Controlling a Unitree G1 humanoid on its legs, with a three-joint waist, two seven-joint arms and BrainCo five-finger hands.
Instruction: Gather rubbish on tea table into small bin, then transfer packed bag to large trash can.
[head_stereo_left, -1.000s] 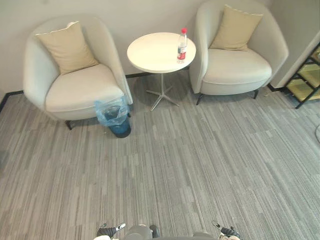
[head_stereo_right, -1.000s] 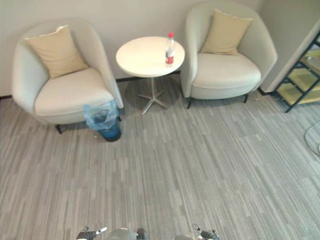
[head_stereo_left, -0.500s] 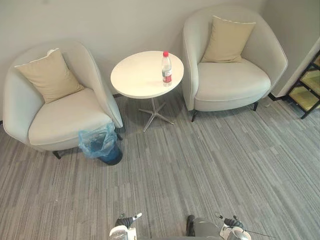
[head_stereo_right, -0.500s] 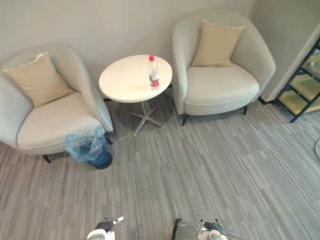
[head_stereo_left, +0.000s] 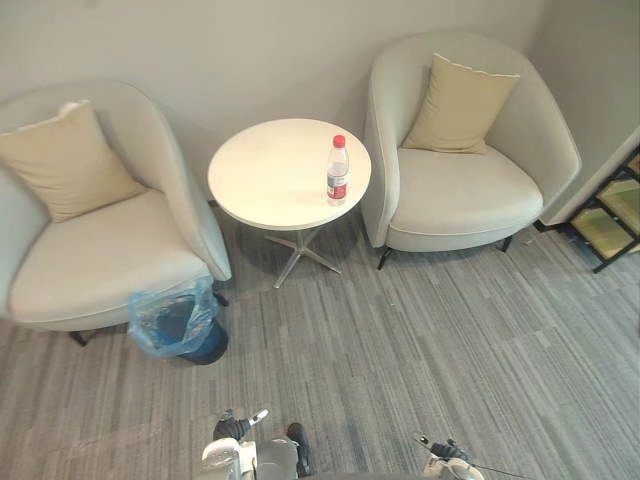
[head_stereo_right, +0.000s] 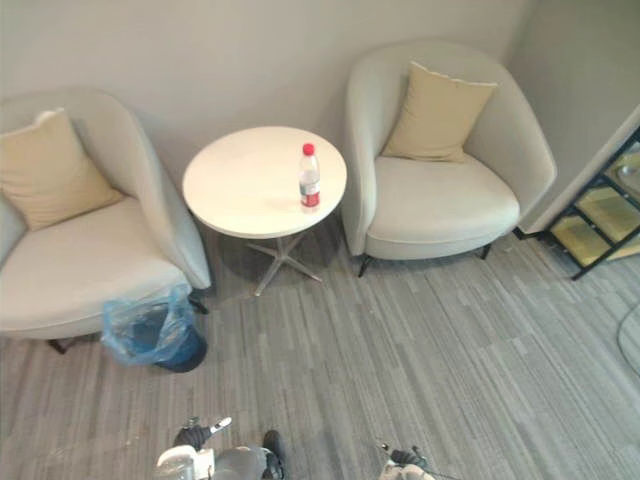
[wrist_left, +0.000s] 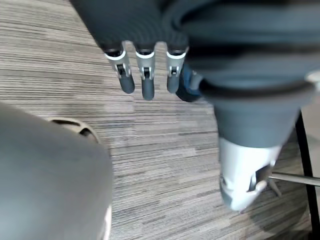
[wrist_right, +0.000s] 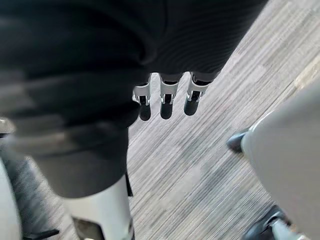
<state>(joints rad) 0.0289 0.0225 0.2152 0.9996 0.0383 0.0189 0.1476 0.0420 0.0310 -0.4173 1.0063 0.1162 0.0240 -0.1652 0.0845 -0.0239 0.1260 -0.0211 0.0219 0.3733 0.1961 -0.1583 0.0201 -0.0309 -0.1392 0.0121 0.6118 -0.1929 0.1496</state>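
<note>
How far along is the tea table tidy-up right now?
Nothing looks done: the bottle stands upright on the table, and the small bin with its blue bag sits beside the left armchair. Nothing is in hand; the left hand and right hand hang open and empty. Binning the bottle and moving the bag remain.

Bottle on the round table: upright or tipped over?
Upright: the bottle stands on its base on the table, red cap on top.

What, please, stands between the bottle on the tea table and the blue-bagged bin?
Nothing visible does: the bottle stands upright on the table, and the bin sits on bare carpet by the left armchair.
</note>
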